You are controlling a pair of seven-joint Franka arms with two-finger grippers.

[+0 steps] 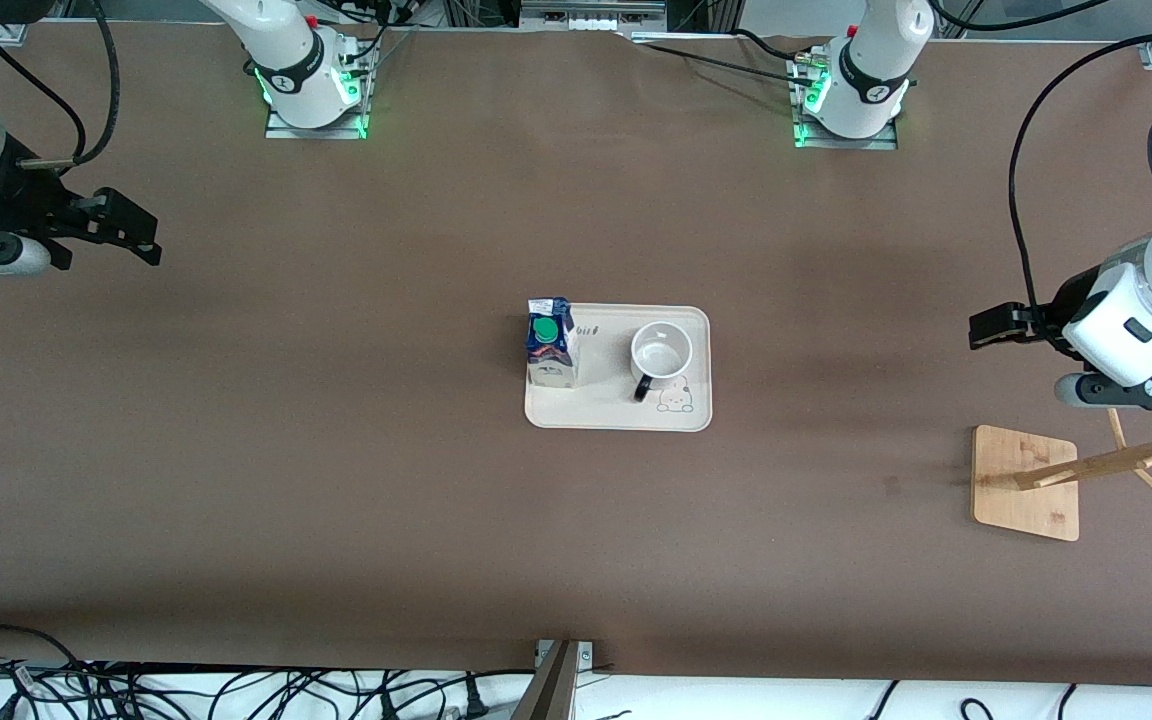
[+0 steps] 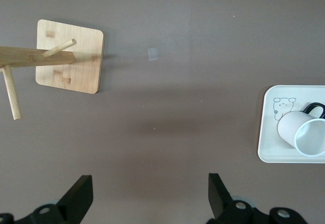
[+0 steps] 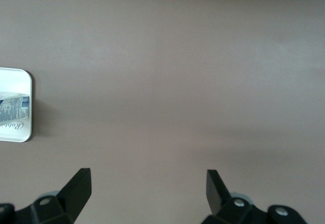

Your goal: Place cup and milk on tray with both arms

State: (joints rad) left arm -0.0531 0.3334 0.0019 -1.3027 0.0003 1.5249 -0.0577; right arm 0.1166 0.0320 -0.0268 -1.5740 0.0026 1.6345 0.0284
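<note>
Both claws we see spread wide and holding nothing: the left gripper (image 1: 981,328) over bare table toward the left arm's end from the tray (image 1: 616,418), the right gripper (image 1: 131,232) toward the right arm's end. On the tray stand the milk (image 1: 549,343) and the cup (image 1: 660,353), side by side. The rack (image 1: 1026,482) is partly cut off.

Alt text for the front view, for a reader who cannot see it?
A cup and a milk carton stand upright on a tray mid-table. Both open grippers hang over bare table, the left gripper near a wooden rack, the right gripper toward the other end.
</note>
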